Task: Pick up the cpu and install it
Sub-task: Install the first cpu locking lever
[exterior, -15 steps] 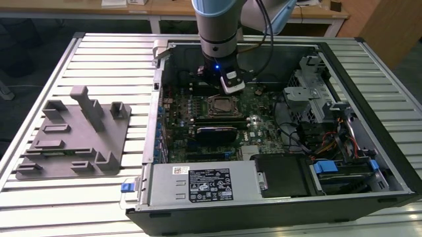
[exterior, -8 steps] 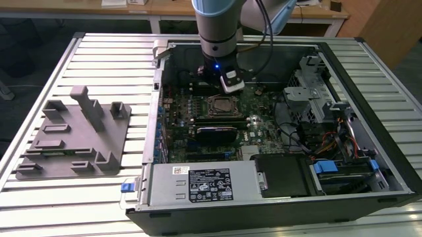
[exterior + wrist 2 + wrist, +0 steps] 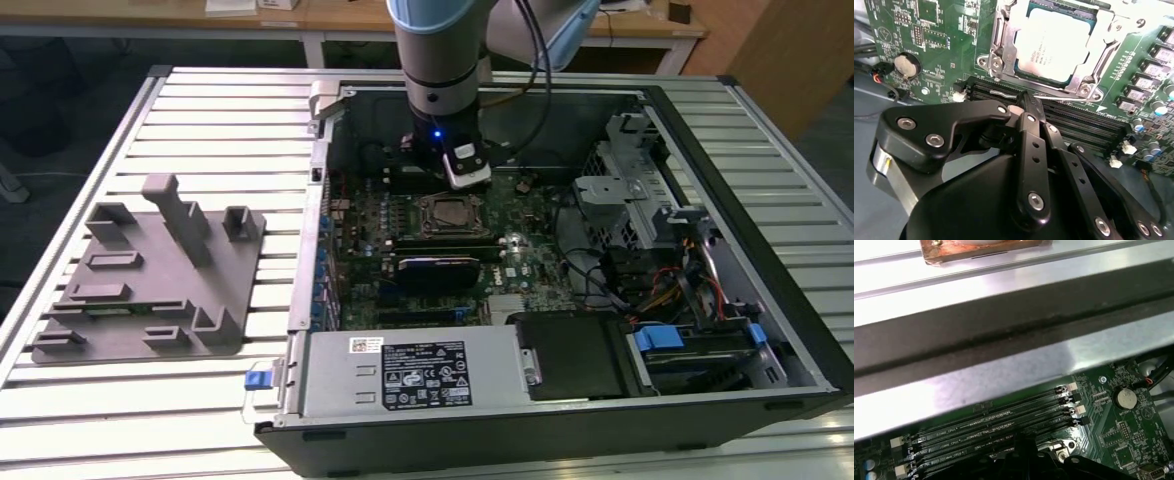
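Inside the socket frame [image 3: 1004,55], the cpu [image 3: 1054,45] sits flush, gripper [image 3: 1024,107] empty above.

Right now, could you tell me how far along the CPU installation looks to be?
Done, apparently: the cpu already sits inside the socket frame on the motherboard. In hand: nothing; the gripper is shut and empty beside the socket, over the memory slots. Left: I cannot tell whether the frame is latched.
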